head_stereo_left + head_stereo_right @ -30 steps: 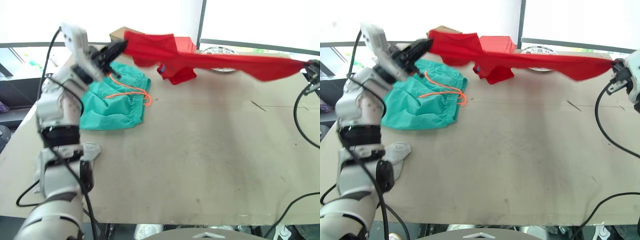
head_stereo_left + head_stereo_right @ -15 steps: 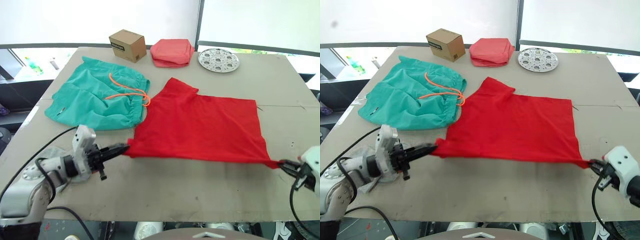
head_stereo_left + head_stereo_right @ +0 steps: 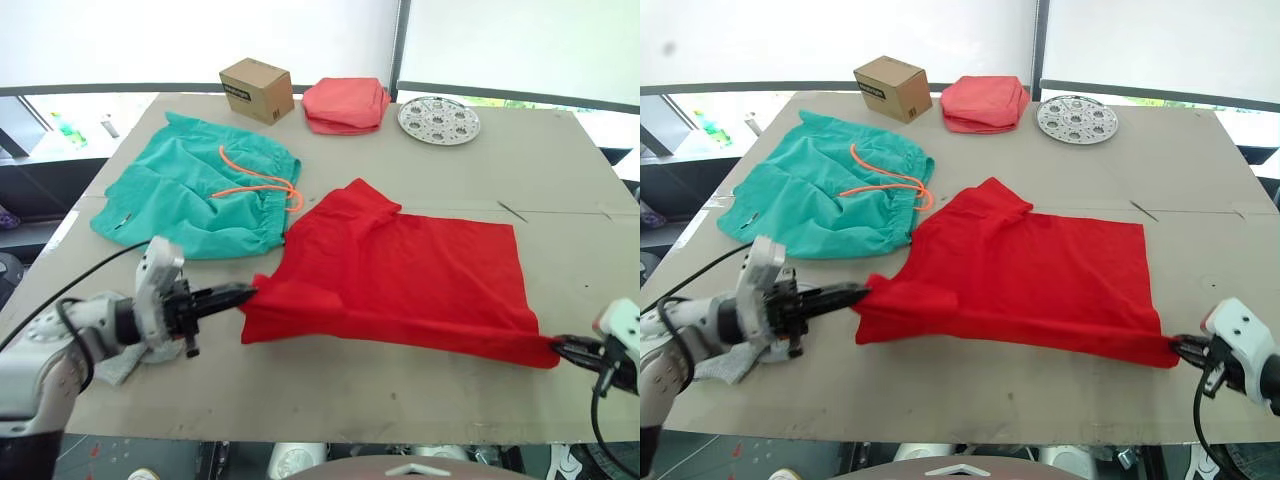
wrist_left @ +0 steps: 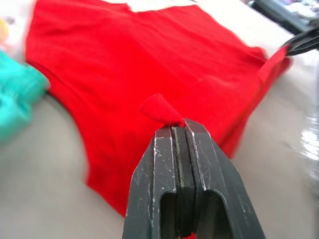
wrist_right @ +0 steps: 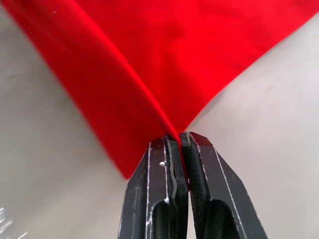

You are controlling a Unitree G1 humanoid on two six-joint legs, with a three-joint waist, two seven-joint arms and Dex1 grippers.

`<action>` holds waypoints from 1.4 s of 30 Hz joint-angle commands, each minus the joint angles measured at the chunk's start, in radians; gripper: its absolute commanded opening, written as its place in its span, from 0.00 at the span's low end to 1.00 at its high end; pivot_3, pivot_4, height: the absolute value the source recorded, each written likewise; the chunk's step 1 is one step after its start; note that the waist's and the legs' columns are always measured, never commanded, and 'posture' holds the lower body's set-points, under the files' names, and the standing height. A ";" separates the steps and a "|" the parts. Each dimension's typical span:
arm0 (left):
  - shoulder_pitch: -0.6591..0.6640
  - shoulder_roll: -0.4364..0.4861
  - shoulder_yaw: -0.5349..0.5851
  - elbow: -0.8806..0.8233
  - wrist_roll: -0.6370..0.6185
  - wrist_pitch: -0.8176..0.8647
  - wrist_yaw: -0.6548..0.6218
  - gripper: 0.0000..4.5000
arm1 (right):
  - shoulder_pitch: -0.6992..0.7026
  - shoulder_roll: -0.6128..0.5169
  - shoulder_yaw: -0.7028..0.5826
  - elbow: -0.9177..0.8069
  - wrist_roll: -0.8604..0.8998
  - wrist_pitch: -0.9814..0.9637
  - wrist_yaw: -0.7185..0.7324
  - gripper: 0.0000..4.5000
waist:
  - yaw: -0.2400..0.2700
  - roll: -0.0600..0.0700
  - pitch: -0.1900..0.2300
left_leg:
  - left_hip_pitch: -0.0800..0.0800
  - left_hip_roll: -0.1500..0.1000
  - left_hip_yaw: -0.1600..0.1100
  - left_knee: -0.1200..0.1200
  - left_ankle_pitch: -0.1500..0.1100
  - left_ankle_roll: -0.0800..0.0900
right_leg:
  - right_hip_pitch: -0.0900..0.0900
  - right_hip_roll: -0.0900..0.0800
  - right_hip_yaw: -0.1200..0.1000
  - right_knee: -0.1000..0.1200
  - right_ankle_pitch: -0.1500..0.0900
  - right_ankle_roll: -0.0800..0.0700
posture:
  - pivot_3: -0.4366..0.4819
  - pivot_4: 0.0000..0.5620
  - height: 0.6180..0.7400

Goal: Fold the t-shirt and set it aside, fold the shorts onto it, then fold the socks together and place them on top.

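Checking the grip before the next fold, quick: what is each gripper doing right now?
Left gripper: shut on the t-shirt, pinching its near left corner.
Right gripper: shut on the t-shirt, pinching its near right corner.

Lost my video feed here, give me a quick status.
Left gripper and right gripper shut on near corners of the t-shirt. Shirt partly on table. Shorts lie beside it, touching its edge.

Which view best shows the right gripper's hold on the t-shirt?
The right wrist view: the right gripper is shut on the t-shirt corner. Both eye views show it small, at the table's near edge; the left wrist view only its tips.
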State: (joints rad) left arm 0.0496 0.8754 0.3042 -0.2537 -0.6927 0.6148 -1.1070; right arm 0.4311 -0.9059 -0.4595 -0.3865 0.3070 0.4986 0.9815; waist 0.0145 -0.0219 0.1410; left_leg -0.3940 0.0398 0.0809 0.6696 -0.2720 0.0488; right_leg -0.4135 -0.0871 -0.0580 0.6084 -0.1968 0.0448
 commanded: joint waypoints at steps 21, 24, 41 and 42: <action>-0.009 -0.045 0.095 0.082 -0.079 0.030 0.034 0.30 | 0.037 0.075 -0.154 -0.137 0.184 0.146 -0.010 0.44 | 0.002 -0.001 -0.001 | -0.003 0.002 -0.006 -0.001 0.000 0.000 | 0.000 0.000 -0.007 0.001 -0.003 -0.003 | 0.48 0.27 1.00; 0.056 -0.010 0.099 -0.013 -0.127 0.093 -0.001 0.30 | 0.075 0.133 -0.166 -0.258 0.281 0.196 -0.040 0.44 | 0.000 0.000 -0.001 | -0.002 0.003 -0.007 -0.001 0.000 0.000 | 0.001 0.000 -0.007 0.000 -0.005 0.001 | 0.48 0.27 1.00; 0.113 -0.004 -0.165 0.008 0.280 -0.448 -0.152 0.67 | 0.089 -0.002 0.069 -0.026 -0.077 -0.216 0.015 0.81 | 0.003 0.004 -0.002 | -0.001 0.000 -0.007 0.000 0.000 0.000 | 0.000 -0.001 -0.006 0.000 -0.006 0.001 | 0.48 0.27 1.00; 0.106 -0.005 -0.171 0.024 0.287 -0.459 -0.155 0.67 | 0.080 -0.006 0.081 -0.004 -0.086 -0.231 0.020 0.81 | 0.002 0.004 -0.001 | -0.001 0.000 -0.007 0.000 0.000 0.000 | 0.000 -0.001 -0.006 0.000 -0.006 0.001 | 0.48 0.27 1.00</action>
State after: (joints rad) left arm 0.1757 0.8623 0.1394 -0.2518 -0.4227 0.1972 -1.2471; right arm 0.5317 -0.8925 -0.3926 -0.4246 0.2447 0.3209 0.9813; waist 0.0168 -0.0183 0.1397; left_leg -0.3954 0.0399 0.0740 0.6697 -0.2723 0.0484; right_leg -0.4134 -0.0880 -0.0638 0.6080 -0.2023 0.0461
